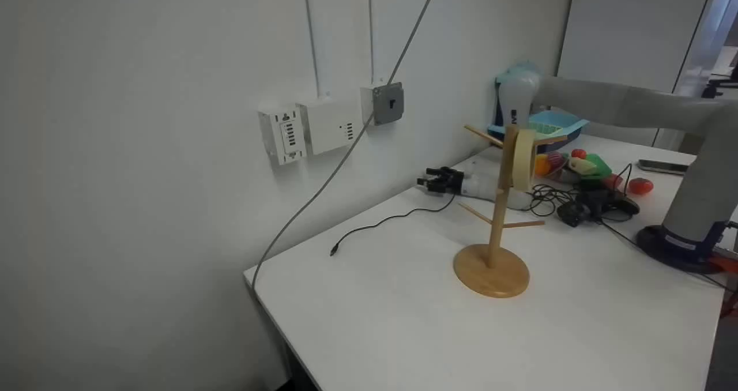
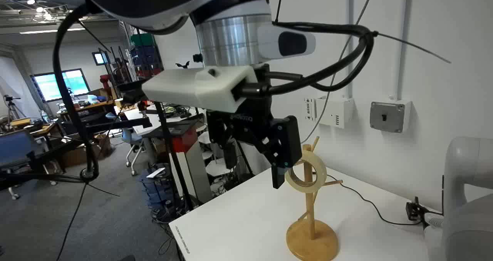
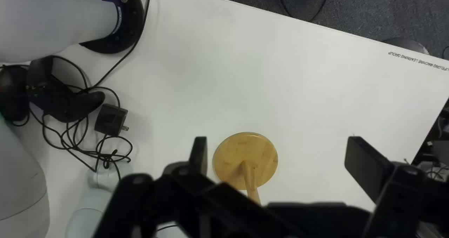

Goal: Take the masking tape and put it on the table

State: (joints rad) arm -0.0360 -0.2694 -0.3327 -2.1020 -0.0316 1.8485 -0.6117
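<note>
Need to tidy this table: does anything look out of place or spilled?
The black power adapter lies unplugged on the table beside tangled cable: stray clutter, it seems. No spill shows; the masking tape hangs on the wooden stand.

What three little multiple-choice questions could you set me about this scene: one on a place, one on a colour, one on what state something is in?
1. Where is the masking tape?
A. On the floor
B. On the wooden peg stand
C. Inside the blue basin

2. What colour is the tabletop?
A. White
B. Green
C. Red

3. How is the end effector?
A. Gripping the masking tape
B. Fully closed
C. Open

Right letters:
1. B, since both exterior views show it high on the stand.
2. A, since its bare surface shows white in all three views.
3. C, since its fingers are wide apart in the wrist view.
</note>
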